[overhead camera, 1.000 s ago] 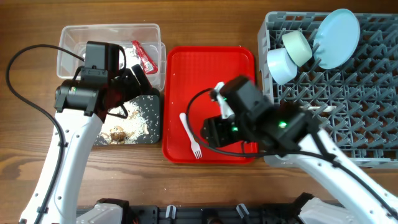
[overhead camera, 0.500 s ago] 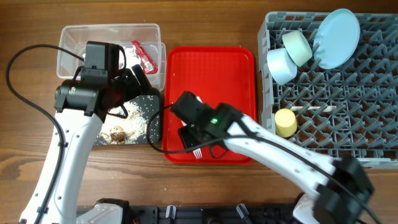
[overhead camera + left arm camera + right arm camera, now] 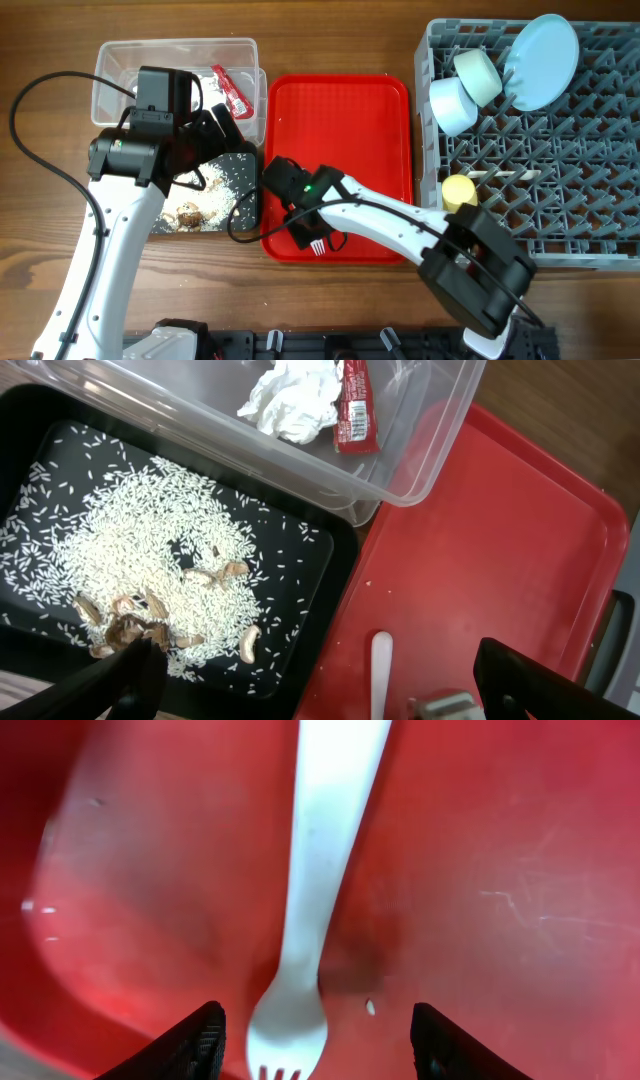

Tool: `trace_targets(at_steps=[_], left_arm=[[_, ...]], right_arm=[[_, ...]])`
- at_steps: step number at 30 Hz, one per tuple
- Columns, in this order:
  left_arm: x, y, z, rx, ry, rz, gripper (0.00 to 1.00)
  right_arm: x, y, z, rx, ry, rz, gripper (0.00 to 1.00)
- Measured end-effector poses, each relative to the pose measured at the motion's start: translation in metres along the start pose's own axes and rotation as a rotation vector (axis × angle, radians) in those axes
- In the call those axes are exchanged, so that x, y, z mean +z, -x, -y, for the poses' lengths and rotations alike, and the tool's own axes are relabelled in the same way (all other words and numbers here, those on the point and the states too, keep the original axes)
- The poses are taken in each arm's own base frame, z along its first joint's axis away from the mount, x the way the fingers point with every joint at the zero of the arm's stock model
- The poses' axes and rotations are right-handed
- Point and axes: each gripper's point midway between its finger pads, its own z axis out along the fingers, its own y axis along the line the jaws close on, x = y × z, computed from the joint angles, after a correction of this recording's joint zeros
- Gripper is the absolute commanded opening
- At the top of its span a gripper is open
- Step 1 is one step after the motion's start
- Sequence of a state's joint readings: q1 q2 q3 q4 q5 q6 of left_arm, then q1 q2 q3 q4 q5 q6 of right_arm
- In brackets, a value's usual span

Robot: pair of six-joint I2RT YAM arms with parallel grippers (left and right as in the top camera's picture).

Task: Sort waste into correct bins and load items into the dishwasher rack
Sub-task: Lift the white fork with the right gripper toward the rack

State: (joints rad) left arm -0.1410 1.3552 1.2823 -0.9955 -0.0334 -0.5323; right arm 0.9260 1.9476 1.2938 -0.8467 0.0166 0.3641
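Note:
A white fork (image 3: 322,870) lies on the red tray (image 3: 340,120), tines toward the front edge. My right gripper (image 3: 320,1055) hangs low over it, open, one finger on each side of the fork's neck; from overhead the right gripper (image 3: 310,225) covers most of the fork (image 3: 317,245). My left gripper (image 3: 320,690) is open and empty above the black tray (image 3: 300,610) of rice and brown scraps (image 3: 130,625). The clear tub (image 3: 420,470) holds the tissue (image 3: 290,400) and the red wrapper (image 3: 355,410).
The grey rack (image 3: 560,200) at the right holds the pale blue plate (image 3: 540,60), mint bowl (image 3: 478,75), light blue bowl (image 3: 452,105) and yellow cup (image 3: 458,190). A white utensil (image 3: 505,176) lies across its pegs. The tub and black tray stand left of the red tray.
The right arm has come down almost straight over the fork near the tray's front left corner. The yellow cup now shows in the rack. The left arm has not moved.

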Motion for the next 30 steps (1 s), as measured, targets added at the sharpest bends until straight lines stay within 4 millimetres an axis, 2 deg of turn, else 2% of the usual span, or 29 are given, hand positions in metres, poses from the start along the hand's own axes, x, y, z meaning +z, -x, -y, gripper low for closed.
trace_targets(at_steps=[10, 13, 15, 18, 25, 30], left_arm=[[0.0, 0.0, 0.0, 0.0, 0.0, 0.0, 1.0], [0.0, 0.0, 0.0, 0.0, 0.0, 0.0, 1.0], [0.0, 0.0, 0.0, 0.0, 0.0, 0.0, 1.0], [0.0, 0.0, 0.0, 0.0, 0.0, 0.0, 1.0], [0.0, 0.0, 0.0, 0.0, 0.0, 0.0, 1.0], [0.0, 0.0, 0.0, 0.0, 0.0, 0.0, 1.0]], right_arm=[[0.014, 0.002, 0.011, 0.015, -0.014, -0.008, 0.6], [0.015, 0.003, 0.012, 0.014, -0.012, 0.009, 0.57], [0.015, 0.002, 0.013, 0.011, -0.013, 0.018, 0.5], [0.015, 0.0, 0.015, 0.012, -0.016, 0.019, 0.34], [0.015, -0.01, 0.019, 0.014, -0.02, -0.019, 0.05], [0.013, -0.015, 0.021, 0.012, -0.022, -0.041, 0.04]])
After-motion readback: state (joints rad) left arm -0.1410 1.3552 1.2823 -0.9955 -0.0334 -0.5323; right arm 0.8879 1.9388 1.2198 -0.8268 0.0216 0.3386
